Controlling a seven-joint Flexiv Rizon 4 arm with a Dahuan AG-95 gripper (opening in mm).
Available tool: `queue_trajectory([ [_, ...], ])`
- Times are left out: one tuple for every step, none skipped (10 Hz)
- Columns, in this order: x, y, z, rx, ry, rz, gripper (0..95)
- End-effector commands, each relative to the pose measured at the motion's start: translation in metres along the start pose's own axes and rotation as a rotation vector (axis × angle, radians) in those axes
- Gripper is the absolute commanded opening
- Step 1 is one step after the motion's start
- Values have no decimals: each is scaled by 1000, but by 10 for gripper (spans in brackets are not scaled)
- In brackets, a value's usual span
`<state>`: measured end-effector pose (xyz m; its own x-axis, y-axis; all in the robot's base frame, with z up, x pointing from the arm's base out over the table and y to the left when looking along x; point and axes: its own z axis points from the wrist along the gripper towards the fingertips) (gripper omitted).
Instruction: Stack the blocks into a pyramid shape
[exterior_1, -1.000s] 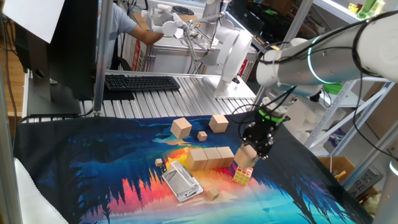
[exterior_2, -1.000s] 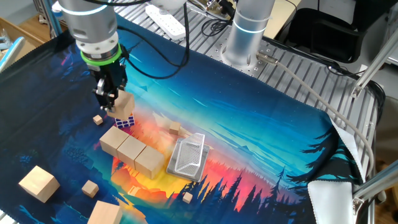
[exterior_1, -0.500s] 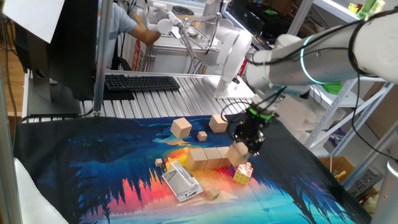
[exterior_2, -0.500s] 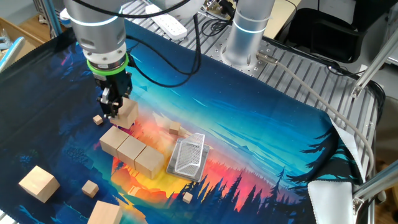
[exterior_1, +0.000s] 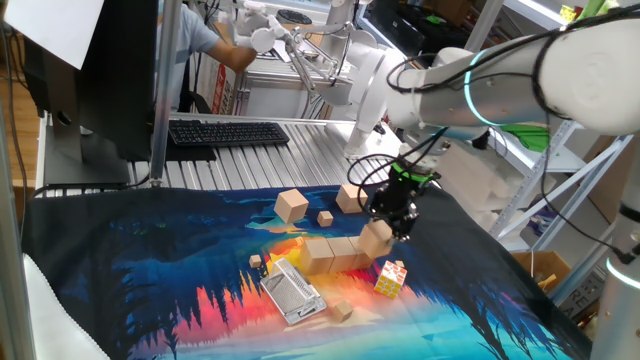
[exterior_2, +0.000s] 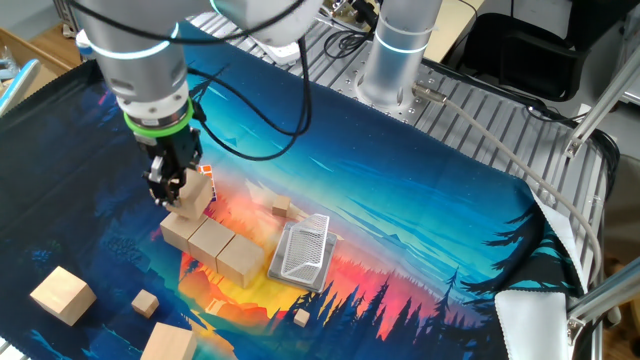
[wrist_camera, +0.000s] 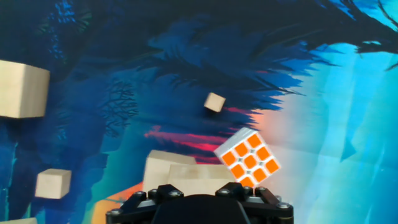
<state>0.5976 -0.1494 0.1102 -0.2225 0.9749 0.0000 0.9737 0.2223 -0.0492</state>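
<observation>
Tool (exterior_2: 176, 192) clamped on a plain tan wooden cube (exterior_2: 193, 195), just above the near end of the three-cube wooden row (exterior_2: 212, 243); off-centre release could tip it onto the nearby multicoloured puzzle cube (exterior_1: 391, 278) or shove the row apart.

I see the table covered with a printed cloth (exterior_2: 420, 190) in blue and orange. On it lie three wooden blocks in a row (exterior_2: 213, 243), touching each other. Two more blocks (exterior_2: 62, 294) lie apart. Near the row are a metal mesh piece (exterior_2: 303, 251), a puzzle cube (exterior_1: 391, 279) and several tiny cubes (exterior_2: 146, 302).
</observation>
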Motion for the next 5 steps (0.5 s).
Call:
queue_trajectory([
  [0,-3,-2,22,-2,-3,0],
  [0,-3,-2,25,-6,-3,0],
  [0,-3,-2,22,-8,-22,0],
  [0,-3,-2,16,5,-23,0],
  [0,-3,-2,14,13,-32,0],
])
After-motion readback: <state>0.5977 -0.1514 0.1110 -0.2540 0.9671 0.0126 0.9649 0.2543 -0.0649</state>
